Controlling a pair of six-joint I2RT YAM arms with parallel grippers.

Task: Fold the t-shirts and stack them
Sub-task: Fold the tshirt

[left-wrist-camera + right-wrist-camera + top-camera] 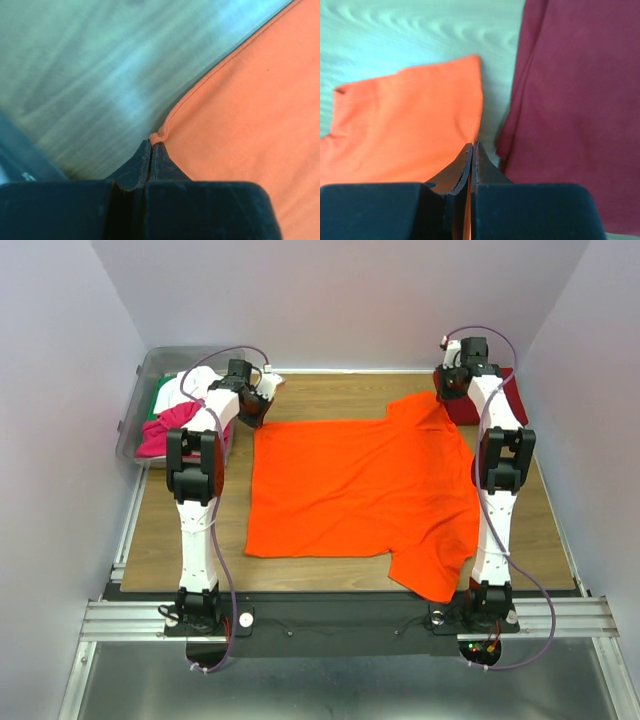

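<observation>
Watching the table: orange t-shirt lies flat across its middle, dark red t-shirt at the far right corner. Jaws of the left gripper pinch only a hem pucker, the right gripper the sleeve edge. Such thin bites may slip on lifting.

The orange t-shirt is coloured bright orange and is plain all over. The dark red t-shirt is plain too. A pink t-shirt, a white t-shirt and a bit of a green t-shirt are seen in a see-through bin. The table is coloured brown, and wavy wood lines are seen on it. The left arm and right arm are coloured white with black parts. The left gripper and right gripper are coloured black. The cables are coloured purple. The walls are coloured pale grey.
</observation>
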